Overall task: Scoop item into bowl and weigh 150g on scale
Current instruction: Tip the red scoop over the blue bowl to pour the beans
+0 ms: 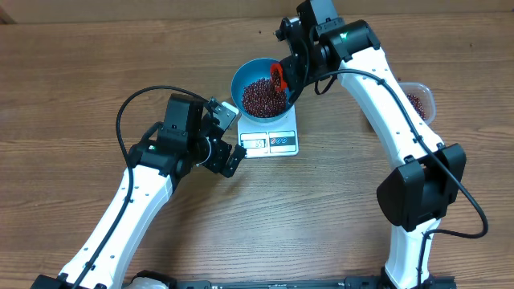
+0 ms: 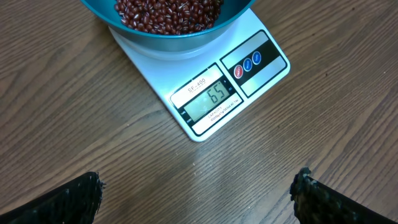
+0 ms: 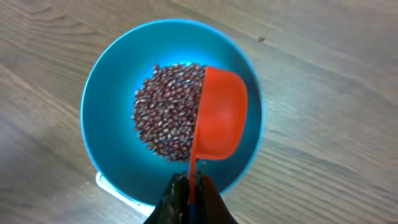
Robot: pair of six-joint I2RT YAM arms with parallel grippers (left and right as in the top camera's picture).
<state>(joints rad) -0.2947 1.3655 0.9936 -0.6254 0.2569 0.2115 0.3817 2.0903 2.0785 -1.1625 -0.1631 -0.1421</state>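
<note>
The right gripper (image 3: 189,193) pinches the red scoop (image 3: 221,121) by its handle. The scoop is tipped right over the bowl (image 3: 102,93), handle pointing back to the jaws. The beans (image 3: 165,118) lie in the bowl, on the scale (image 2: 214,63) reading 65. The left gripper (image 2: 199,186) hovers near the bowl, jaws spread wide.

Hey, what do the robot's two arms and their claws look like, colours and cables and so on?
The left arm and right arm each have white tubular links, black joint housings, a small green light and a looping black cable. The left claw and right claw are black; the left's pads look dimpled.
</note>
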